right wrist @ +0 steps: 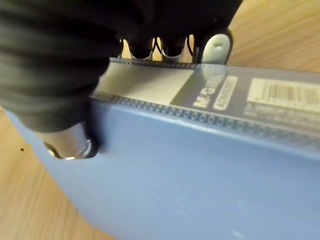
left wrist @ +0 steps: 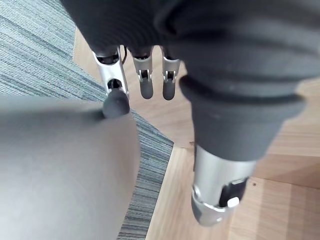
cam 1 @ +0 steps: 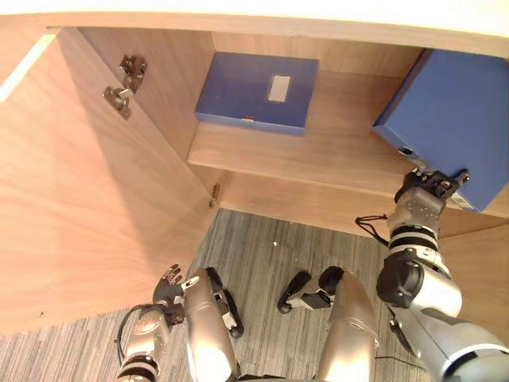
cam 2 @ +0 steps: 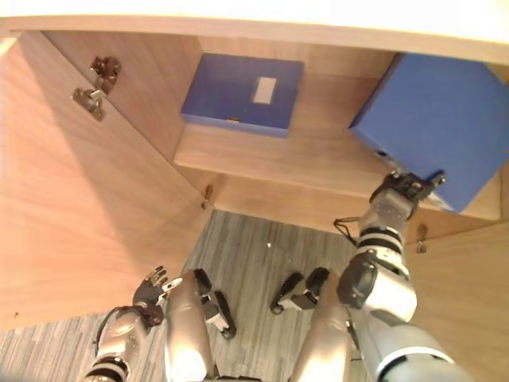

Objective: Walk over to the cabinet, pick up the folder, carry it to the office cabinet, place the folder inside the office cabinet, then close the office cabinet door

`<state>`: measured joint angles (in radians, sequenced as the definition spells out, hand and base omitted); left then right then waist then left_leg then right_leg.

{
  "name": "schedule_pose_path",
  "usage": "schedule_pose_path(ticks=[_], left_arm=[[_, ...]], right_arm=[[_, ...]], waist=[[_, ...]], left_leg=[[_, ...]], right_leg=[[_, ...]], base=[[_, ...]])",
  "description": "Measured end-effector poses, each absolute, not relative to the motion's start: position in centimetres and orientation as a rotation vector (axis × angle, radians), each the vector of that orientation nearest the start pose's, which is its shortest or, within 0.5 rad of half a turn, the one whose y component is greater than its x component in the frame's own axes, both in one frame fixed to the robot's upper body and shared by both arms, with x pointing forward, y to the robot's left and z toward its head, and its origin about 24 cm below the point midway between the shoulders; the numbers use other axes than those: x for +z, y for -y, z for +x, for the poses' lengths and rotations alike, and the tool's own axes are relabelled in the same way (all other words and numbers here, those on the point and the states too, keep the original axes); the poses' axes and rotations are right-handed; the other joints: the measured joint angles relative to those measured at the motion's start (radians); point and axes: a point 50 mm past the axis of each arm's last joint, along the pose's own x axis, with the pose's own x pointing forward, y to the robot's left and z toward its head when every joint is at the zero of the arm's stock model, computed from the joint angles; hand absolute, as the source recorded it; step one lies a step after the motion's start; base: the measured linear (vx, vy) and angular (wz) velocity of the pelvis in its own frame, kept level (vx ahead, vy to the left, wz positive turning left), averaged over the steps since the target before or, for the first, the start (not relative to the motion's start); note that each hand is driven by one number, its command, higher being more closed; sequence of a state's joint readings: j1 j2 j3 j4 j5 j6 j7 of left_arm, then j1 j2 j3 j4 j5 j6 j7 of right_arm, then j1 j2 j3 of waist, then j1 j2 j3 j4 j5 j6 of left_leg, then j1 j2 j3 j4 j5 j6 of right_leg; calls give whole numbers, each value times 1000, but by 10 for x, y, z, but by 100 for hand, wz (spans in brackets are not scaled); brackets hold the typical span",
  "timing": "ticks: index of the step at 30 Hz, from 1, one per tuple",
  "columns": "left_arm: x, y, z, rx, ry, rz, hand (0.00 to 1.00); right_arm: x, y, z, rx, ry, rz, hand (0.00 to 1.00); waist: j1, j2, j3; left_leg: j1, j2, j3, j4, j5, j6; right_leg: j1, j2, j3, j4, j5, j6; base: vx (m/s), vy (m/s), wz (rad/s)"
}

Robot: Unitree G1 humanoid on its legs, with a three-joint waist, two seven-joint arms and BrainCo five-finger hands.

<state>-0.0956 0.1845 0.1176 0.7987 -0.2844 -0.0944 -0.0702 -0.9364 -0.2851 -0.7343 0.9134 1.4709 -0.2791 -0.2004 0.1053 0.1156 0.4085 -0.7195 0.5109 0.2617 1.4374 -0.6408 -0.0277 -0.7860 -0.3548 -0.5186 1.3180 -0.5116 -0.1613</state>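
Note:
A blue box folder stands tilted at the right end of the cabinet shelf, and my right hand grips its near lower edge. In the right wrist view the fingers wrap over the folder's labelled spine and the thumb presses its blue face. A second blue folder lies flat on the shelf further left, white label up. My left hand hangs low by the floor with its fingers relaxed and nothing in them.
The cabinet door stands open on the left, with metal hinges on its inner face. Grey striped carpet lies below the shelf. The cabinet's top edge runs above.

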Motion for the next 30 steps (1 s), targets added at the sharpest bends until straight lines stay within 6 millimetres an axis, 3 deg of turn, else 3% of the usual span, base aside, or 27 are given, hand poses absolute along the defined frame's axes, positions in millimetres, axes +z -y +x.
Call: schedule_pose_path(ticks=[7, 11, 12, 21, 30], left_arm=[[-88, -228, 214, 198, -567, -150, 0], [-104, -225, 193, 214, -660, -188, 0], [-104, -225, 193, 213, -663, -187, 0], [-107, -226, 187, 223, -680, -193, 0], [-112, -233, 176, 255, -716, -204, 0]], right_arm=[[137, 326, 363, -706, 423, 1650, 100], [142, 335, 360, -697, 420, 1594, 100], [143, 336, 360, -696, 418, 1584, 0], [147, 326, 368, -620, 313, 1395, 0], [145, 319, 371, -545, 301, 1330, 0]], waist=[[5, 0, 0], [8, 1, 0], [10, 1, 0], [24, -6, -21], [30, -37, -85]], left_leg=[[-13, 1, -4, -20, 18, -6], [-16, 6, -8, -24, 20, -9], [-16, 6, -8, -25, 21, -10], [-15, 27, -3, -24, 21, -13], [-29, 54, -5, -26, 25, -26]], right_leg=[[-1, 2, -17, -11, -2, -7], [-1, 4, -26, -11, -7, -23], [-2, 4, -26, -11, -8, -25], [-3, 22, -28, -16, -11, -28], [-9, 48, -37, -32, -14, -24]], base=[[-31, -6, 2], [0, 0, 0], [0, 0, 0], [-7, -3, -3], [-15, -14, -6]])
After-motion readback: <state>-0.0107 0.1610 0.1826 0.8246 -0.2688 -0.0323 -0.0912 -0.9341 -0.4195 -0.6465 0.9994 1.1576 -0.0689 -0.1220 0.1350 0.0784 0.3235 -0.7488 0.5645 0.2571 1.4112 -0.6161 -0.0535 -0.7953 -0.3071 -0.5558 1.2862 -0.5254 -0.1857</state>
